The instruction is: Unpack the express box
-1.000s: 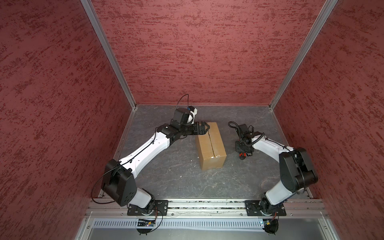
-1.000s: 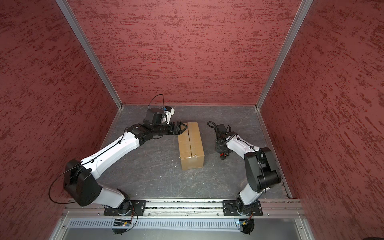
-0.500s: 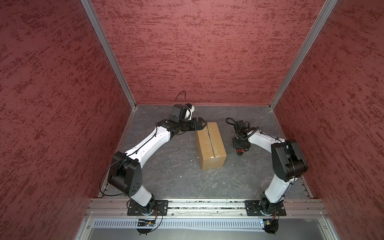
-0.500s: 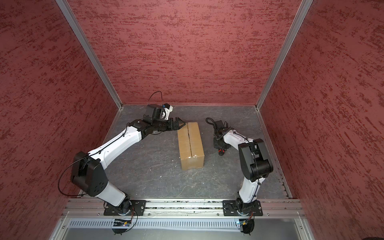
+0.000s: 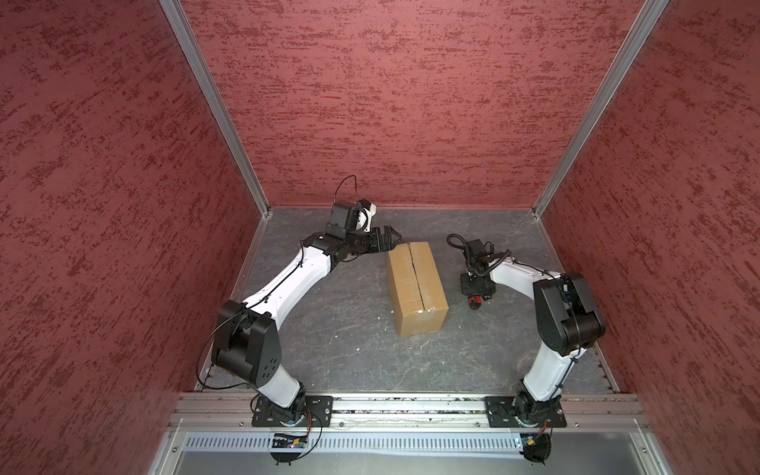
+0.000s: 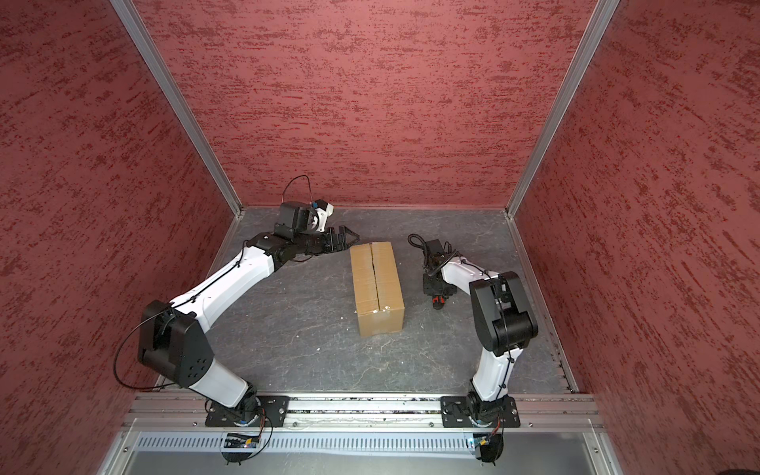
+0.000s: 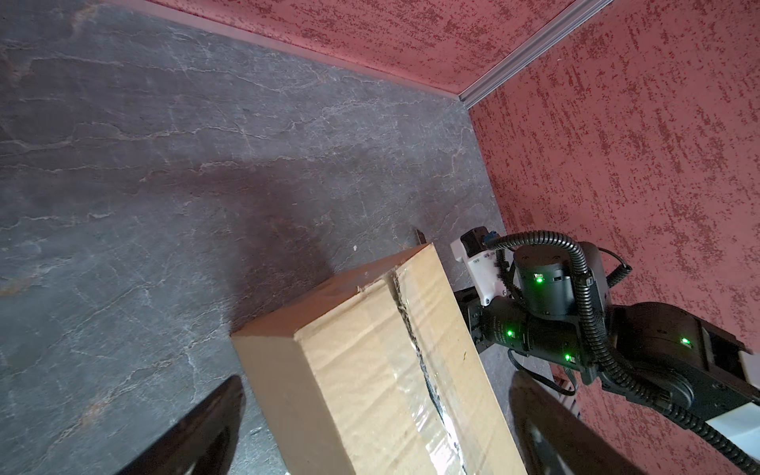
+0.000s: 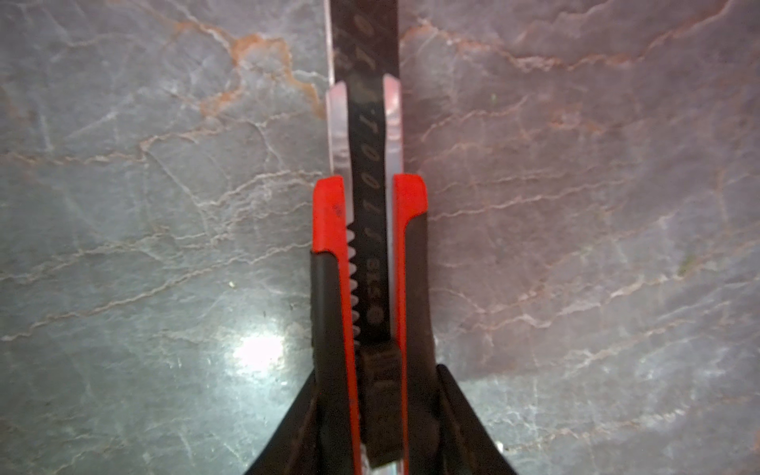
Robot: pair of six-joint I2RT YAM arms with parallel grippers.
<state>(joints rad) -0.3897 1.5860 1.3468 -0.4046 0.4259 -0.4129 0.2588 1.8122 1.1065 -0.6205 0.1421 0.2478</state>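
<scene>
Brown cardboard, the express box (image 5: 417, 283) sits mid-floor (image 5: 349, 349) with its flaps lying flat. Its long axis runs from the arm bases toward the back wall (image 5: 395, 123), skewed slightly. The seam (image 7: 415, 353) follows that same axis. The left wrist view shows a dark ragged gap there under clear tape, so it's prob. slit over much of its length. The end nearest the bases I can't confirm.

Key relation: the box lies to the robot's left of the utility knife (image 5: 475, 301), w/ a strip of bare floor btwn them, not touching. The knife handle runs approx parallel to the box's long side.

The left gripper (image 5: 392, 242) is the nearer one, just beside the box's far left corner at abt top-edge height. Contact or not, can't tell. Its jaws stand spread wide w/ nothing in them. In the left wrist view the box's far end shows btwn its fingers (image 7: 197, 436).

The right gripper (image 8: 376, 378) is clamped on the knife's red-and-black handle, blade (image 8: 366, 41) pushed out, low over bare floor. Resting or hovering, can't tell.

Pose: left arm stretched long and low, wrist turned in toward the box. Right arm folded, elbow high, wrist facing down beside the box.

Judgement: the next move prob. falls to the right gripper, opening to let go of the knife and moving off it.
</scene>
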